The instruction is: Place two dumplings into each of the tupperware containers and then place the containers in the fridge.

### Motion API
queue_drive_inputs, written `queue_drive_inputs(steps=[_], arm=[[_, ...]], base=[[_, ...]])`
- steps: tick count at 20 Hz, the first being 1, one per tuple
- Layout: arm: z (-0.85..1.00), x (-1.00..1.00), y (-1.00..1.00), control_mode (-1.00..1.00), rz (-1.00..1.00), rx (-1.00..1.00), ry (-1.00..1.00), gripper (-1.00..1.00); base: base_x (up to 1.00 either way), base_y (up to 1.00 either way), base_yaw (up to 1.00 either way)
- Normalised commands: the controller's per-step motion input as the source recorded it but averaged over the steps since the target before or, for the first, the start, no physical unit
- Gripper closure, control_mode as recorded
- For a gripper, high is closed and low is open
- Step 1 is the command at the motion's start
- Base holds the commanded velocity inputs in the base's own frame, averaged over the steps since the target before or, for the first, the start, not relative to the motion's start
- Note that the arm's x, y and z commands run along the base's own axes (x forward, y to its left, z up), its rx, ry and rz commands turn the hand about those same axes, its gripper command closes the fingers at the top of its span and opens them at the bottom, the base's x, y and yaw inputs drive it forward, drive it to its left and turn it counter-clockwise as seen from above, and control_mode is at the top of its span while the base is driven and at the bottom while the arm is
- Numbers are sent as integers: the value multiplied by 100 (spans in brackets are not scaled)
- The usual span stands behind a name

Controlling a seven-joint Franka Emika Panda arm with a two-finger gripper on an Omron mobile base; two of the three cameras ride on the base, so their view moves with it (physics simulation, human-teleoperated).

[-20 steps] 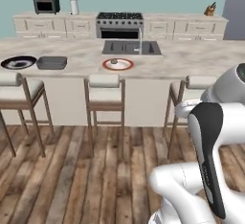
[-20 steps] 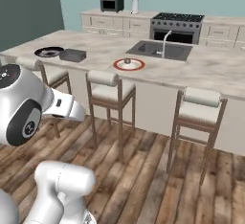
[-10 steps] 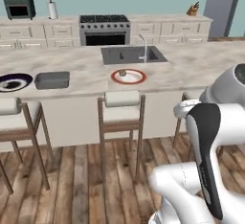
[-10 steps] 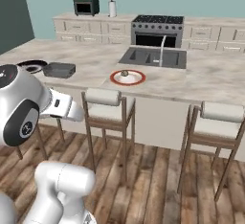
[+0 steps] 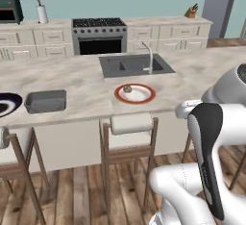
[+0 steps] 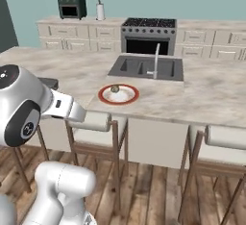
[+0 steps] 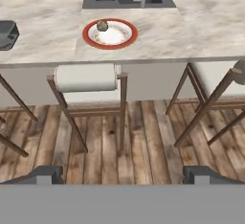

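Dumpling (image 5: 127, 89): one tan ball sits on the red-rimmed plate (image 5: 144, 99), toward its far left edge; visible again in the hand view (image 7: 102, 26) and the right base view (image 6: 115, 89). No other dumplings can be made out from here.
Plate position: on the island counter (image 5: 77, 80), just in front of the sink (image 5: 134, 65), above the middle stool (image 5: 130, 123).
Tupperware container (image 5: 45, 101): one grey box rests on the counter well to the left of the plate; it appears empty, though its interior is dim. A corner of it shows at the left edge of the hand view (image 7: 5, 32).
Second container: not identified.
Dark blue plate (image 5: 7, 104): at the far left counter edge, beside the container; contents too small to tell.
Fridge: not identified from this position.
Gripper (image 7: 122, 175): fingers spread wide apart, nothing between them; it hangs back from the counter, over the wooden floor (image 7: 139, 141), well apart from the plate.
Arm: folded close to the base, no reach begun.
Progress: in my judgement nothing is done; no dumpling is in a container and no container is stored.
Remaining: approach the counter, load both containers, carry both to the fridge.
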Motion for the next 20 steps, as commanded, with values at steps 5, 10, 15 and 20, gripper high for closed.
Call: queue_drive_inputs(steps=[5,10,15,20], arm=[[0,0,0,100,0,0,0,-100],[0,0,0,100,0,0,0,-100],[0,0,0,100,0,0,0,-100],[0,0,0,100,0,0,0,-100]], base=[[73,42,-15],[61,42,-17],[46,18,-6],[40,36,0]])
